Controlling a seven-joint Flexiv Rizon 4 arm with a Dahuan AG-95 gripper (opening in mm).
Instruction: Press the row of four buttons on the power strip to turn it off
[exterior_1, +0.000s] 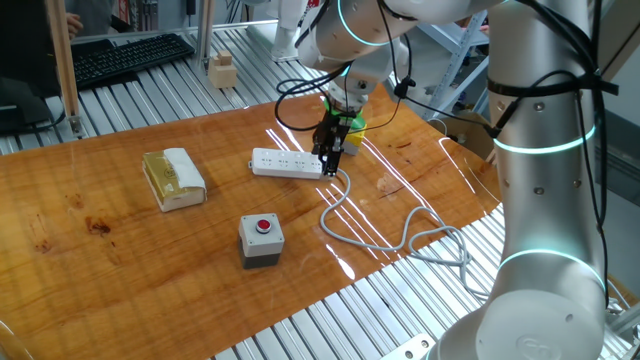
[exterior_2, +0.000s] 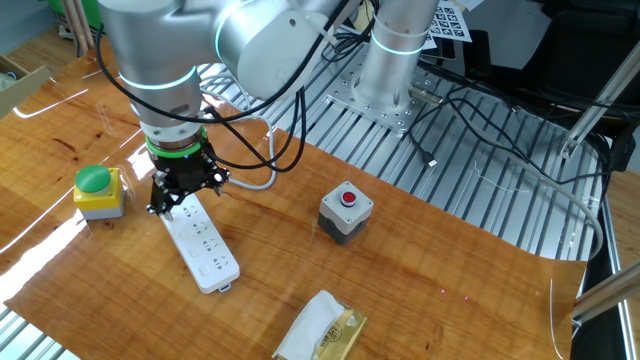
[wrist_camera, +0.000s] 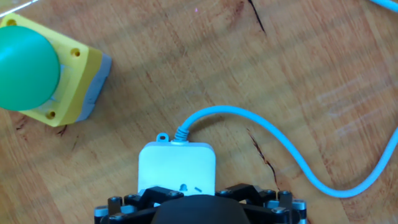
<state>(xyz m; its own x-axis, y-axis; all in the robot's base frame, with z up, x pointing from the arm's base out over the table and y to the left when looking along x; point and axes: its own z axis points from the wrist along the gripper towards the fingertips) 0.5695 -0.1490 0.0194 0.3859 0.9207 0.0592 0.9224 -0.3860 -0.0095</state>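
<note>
Near the middle of the wooden table (exterior_1: 120, 215) lies the power strip (exterior_1: 285, 163), long and white, flat on the wood; its cable (exterior_1: 400, 235) leaves the end under the arm and loops toward the table edge; four sockets (exterior_2: 212, 241) run in a line along the strip's face; the buttons can't be made out, so their on/off state is a guess at best. Gripper (exterior_2: 183, 196) hangs directly over the cable end of the strip, very close to or touching it; the fingers are spread apart. Green knob on its yellow base (exterior_2: 95, 189) sits just beside that same end; grey box with red button (exterior_2: 345, 211) well apart toward the middle; tan-and-white block (exterior_2: 322, 330) near the far end.

Risks, as a judgement: strip is loose, so a push off-centre could slide or tip it; fingers could land between buttons or on a socket; a sideways drift could hit the green knob; cable could snag and drag the strip.
</note>
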